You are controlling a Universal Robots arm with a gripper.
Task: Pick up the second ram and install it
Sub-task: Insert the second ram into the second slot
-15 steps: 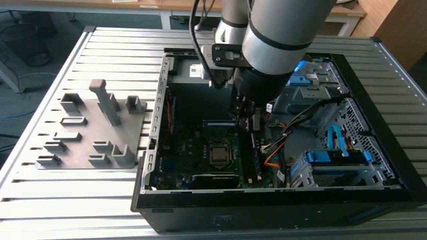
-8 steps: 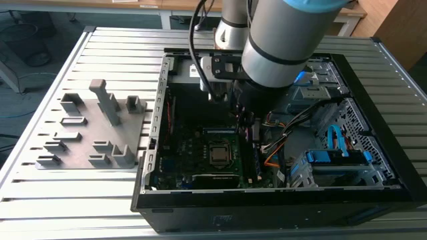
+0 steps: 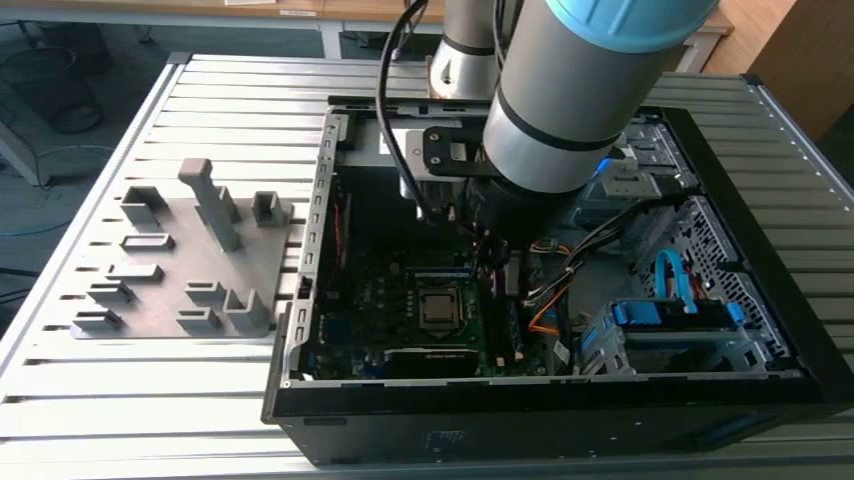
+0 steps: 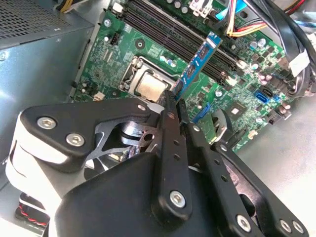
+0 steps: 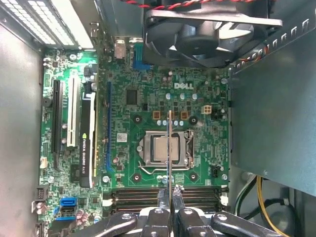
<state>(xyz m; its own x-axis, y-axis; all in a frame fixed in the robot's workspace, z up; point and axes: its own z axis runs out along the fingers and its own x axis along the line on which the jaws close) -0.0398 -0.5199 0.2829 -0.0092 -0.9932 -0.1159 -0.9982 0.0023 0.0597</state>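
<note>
Table (image 3: 80, 400) of ribbed aluminium slats is carrying the whole setup. On it we're seeing an open black PC case (image 3: 561, 410) lying on its side. A grey fixture plate (image 3: 187, 262) with blocky uprights is sitting just beside the case, toward the exterior view's left. The fat silver arm (image 3: 561, 110) is hanging down into the case and blocking a good chunk of the board in the exterior view.

Inside, the green motherboard (image 5: 148, 98) is lying flat, with a round black fan (image 5: 207, 34) sitting at one edge and a plain grey metal box (image 5: 266, 108) walling off one side. A bundle of black, orange and yellow cables (image 3: 587, 240) is crowding in near the long dark ram slots (image 4: 168, 29). The square CPU socket (image 5: 155, 148) with its shiny metal lid is sitting mid-board.

We're finding the second ram (image 4: 197, 64) up over the board, not seated in any slot. In the second wrist view it's looking like a thin, flat blue strip with small dark chips, angling out over the ram slots. In the first wrist view we're getting it edge-on, as a thin line crossing in front of the socket.

The gripper (image 4: 175, 106) is clamping one end of it. Its matte black fingers (image 4: 168, 138) are pinching tight, with just the strip's thickness between them.
</note>
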